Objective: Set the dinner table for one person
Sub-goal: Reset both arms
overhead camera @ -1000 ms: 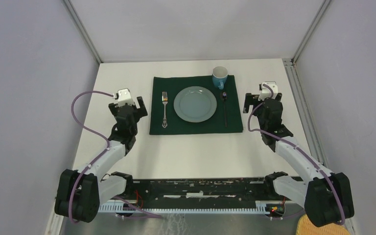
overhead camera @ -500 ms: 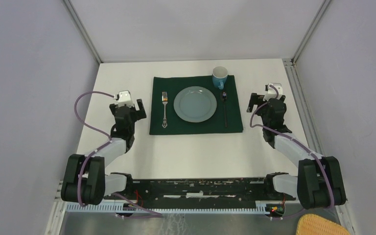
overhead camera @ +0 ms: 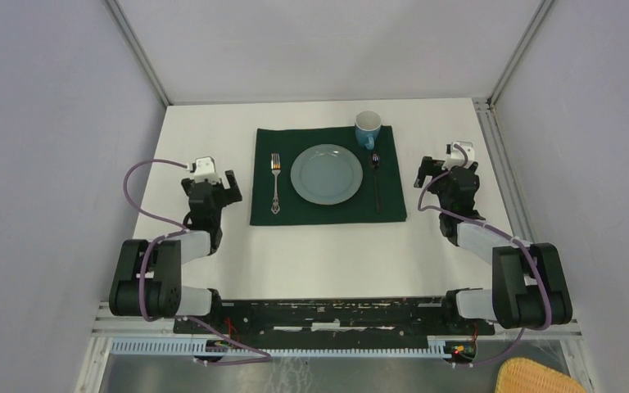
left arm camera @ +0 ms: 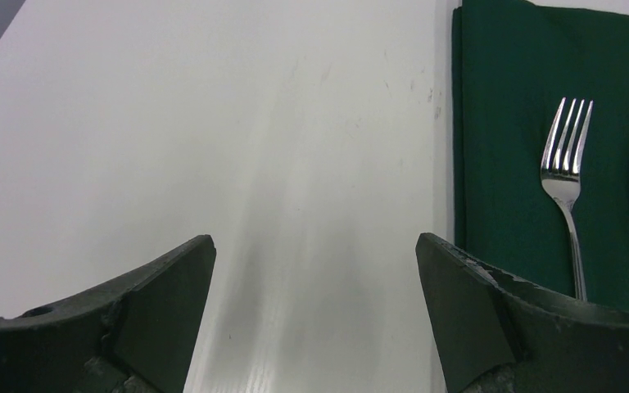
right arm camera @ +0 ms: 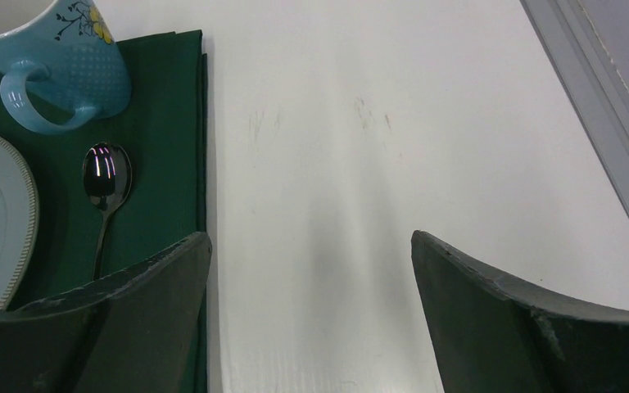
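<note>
The dinner table [overhead camera: 328,254] is a plain white top. On it lies a dark green cloth [overhead camera: 393,205] carrying a grey-green plate [overhead camera: 326,173], a fork [overhead camera: 276,182] to the plate's left, a spoon [overhead camera: 376,182] to its right, and a blue mug [overhead camera: 368,128] at the far right corner. My left gripper [overhead camera: 210,183] hovers open over bare table just left of the cloth, empty [left arm camera: 315,246], with the fork [left arm camera: 565,164] ahead to its right. My right gripper [overhead camera: 446,170] stands open and empty [right arm camera: 311,241] just right of the cloth, with the spoon [right arm camera: 106,176] and the mug [right arm camera: 57,57] ahead to its left.
A metal frame rail [overhead camera: 504,164] runs along the table's right edge, close to the right arm. Grey walls enclose the left, back and right sides. A wicker basket [overhead camera: 532,378] sits below the table at the bottom right.
Both arms have lowered toward the table, and the grippers have moved only slightly across it. Both stayed open, and the setting on the cloth has not moved.
</note>
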{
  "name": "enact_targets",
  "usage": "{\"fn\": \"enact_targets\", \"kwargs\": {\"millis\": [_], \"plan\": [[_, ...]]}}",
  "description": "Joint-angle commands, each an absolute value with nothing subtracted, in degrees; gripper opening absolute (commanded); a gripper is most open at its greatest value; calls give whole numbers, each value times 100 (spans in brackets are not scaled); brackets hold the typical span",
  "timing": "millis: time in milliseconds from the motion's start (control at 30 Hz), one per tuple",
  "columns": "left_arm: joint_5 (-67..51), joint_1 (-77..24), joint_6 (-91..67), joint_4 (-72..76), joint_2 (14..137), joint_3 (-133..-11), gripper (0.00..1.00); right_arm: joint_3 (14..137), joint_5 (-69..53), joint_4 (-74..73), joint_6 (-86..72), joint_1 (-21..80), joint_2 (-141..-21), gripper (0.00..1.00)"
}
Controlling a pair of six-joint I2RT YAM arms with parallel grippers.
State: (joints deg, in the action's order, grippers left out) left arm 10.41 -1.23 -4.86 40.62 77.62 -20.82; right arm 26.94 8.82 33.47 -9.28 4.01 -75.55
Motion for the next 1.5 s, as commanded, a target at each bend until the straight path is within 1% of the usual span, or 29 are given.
{"fn": "enact_targets", "kwargs": {"millis": [0, 67, 133, 267, 300, 667, 767, 833, 967, 1067, 1100, 1167, 1367, 1467], "plan": [[1239, -105, -663, 5058, 8050, -1872, 100, 2607, 854, 4093, -1019, 365, -7608, 98], [1218, -105, -608, 4966, 8131, -1971, 100, 2712, 881, 3886, -836, 360, -7599, 98], [1243, -101, -562, 5055, 8200, -1998, 100, 2747, 1096, 3829, -705, 354, -7602, 98], [1323, -105, -532, 5469, 8481, -1945, 100, 2845, 1120, 3725, -521, 325, -7695, 98], [1234, -105, -505, 5379, 8525, -2000, 100, 2863, 1174, 3683, -484, 317, -7699, 98], [1007, -105, -403, 5452, 8556, -2004, 100, 2574, 1608, 3324, -465, 290, -7296, 98], [1040, -105, -414, 5873, 8495, -1737, 100, 2278, 1770, 3522, -625, 289, -7373, 98], [1071, -105, -430, 6046, 8519, -1646, 100, 2051, 1731, 3972, -683, 288, -7549, 98], [1042, -105, -426, 6200, 8484, -1536, 100, 2101, 1557, 4097, -541, 293, -7685, 98], [1268, -103, -510, 7394, 8730, -1016, 100, 1979, 1575, 4520, -517, 290, -7890, 98], [1253, -105, -497, 7483, 8768, -1004, 100, 1943, 1564, 4654, -514, 292, -7956, 98], [1218, -105, -498, 7073, 8680, -1137, 100, 1954, 1476, 4845, -483, 290, -8148, 98], [1063, -109, -424, 7060, 8718, -1176, 100, 2136, 1035, 5043, -304, 290, -8698, 98], [1039, -114, -416, 7059, 8717, -1169, 100, 2173, 992, 4879, -282, 290, -8670, 98]]}}
